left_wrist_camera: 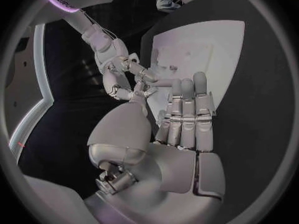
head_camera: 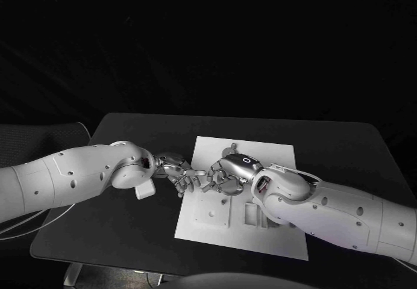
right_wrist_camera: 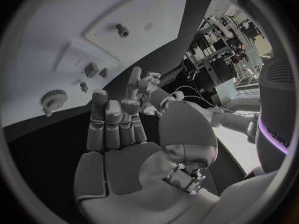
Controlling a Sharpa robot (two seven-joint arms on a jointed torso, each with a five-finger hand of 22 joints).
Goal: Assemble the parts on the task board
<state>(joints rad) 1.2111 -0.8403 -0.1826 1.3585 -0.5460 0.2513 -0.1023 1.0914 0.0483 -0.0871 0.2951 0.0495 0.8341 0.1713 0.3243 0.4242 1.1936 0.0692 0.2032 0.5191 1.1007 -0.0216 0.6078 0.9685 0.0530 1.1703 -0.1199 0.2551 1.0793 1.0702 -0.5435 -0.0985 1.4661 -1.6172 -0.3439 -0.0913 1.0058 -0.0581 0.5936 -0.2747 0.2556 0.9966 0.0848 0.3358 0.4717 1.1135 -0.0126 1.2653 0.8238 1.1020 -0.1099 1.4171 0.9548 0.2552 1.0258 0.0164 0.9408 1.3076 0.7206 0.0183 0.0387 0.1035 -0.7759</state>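
The task board lies mid-worktop; its small parts look rigid, light and smooth, best pinched by their sides. Left robot hand and right robot hand meet fingertip to fingertip over its left edge (what they hold, I cannot tell). The right wrist view shows a knurled part which the head view partly hides.

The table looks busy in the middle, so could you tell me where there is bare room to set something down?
The table is bare along its far edge behind the task board, and on the strip right of the board. The near left corner is also free. It is crowded over the board's left edge, where the left hand and right hand meet.
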